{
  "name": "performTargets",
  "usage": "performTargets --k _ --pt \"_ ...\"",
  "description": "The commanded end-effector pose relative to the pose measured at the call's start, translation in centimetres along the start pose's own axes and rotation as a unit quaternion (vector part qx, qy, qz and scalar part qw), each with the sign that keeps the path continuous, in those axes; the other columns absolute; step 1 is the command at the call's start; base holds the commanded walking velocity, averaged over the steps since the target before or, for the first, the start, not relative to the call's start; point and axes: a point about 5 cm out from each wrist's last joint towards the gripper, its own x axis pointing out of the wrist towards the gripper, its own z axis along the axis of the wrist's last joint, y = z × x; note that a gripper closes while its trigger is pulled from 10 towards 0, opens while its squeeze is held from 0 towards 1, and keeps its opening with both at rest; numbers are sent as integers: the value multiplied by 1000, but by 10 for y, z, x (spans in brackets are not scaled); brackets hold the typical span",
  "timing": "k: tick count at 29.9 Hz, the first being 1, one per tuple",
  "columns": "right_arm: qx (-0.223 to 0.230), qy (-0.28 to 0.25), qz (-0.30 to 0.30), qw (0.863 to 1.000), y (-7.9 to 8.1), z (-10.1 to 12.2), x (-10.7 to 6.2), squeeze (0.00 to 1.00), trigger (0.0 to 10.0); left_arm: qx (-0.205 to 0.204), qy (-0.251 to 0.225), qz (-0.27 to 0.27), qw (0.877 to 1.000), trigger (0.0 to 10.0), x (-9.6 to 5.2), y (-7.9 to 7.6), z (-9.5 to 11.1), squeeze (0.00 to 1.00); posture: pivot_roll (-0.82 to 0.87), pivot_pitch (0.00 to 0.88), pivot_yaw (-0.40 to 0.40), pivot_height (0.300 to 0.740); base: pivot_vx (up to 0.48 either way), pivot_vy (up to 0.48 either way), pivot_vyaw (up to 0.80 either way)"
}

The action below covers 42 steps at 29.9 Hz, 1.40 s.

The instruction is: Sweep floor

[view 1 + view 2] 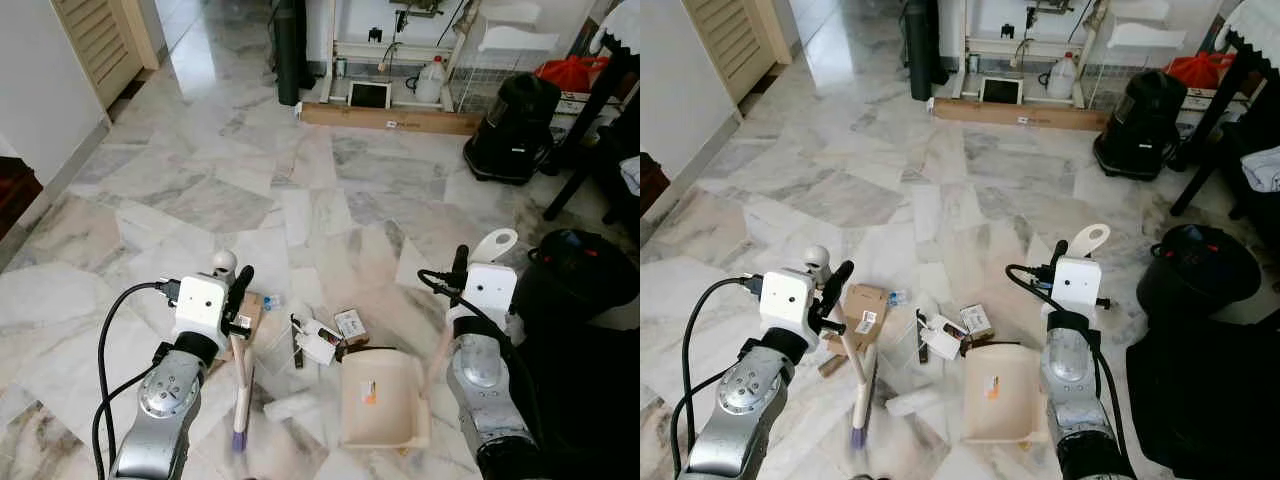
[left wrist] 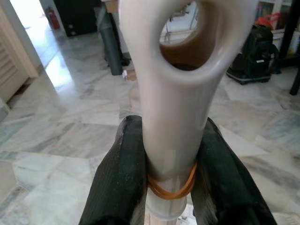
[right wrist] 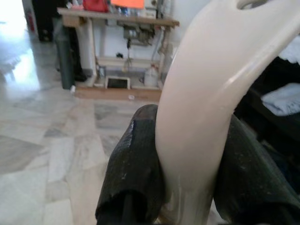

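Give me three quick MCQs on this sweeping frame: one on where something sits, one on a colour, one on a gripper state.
1. Where does the dustpan lie?
A. On the floor between the two arms
B. On the wooden table at the far wall
C. Inside the black bin

2. What colour is the dustpan?
A. Red
B. Cream
C. Blue

3. What is the left gripper doing?
A. Hanging open
B. Shut on a cardboard scrap
C. Shut on the brush handle

Answers:
1. A, it rests on the marble floor before the robot, litter just beyond its mouth.
2. B, pan and handle are pale cream.
3. C, the left wrist view shows both black fingers pressed against the brush handle.
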Motion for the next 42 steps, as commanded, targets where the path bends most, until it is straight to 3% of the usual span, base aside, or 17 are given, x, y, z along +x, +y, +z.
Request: performTargets --k 1,16,42 --pt "-15 -2 -8 1000 -4 -3 -1 0 10000 1 -15 -8 1000 10000 -2 1 8 0 99 161 3 740 0 0 0" --pt "-27 31 -7 999 0 -25 -13 0 10000 0 2 -31 1000 10000 -4 1 5 0 119 162 17 740 0 0 0" --pt "-16 8 -18 1000 10 -19 -2 0 10000 -15 29 -73 997 10000 -7 -3 1 0 152 181 29 740 0 0 0"
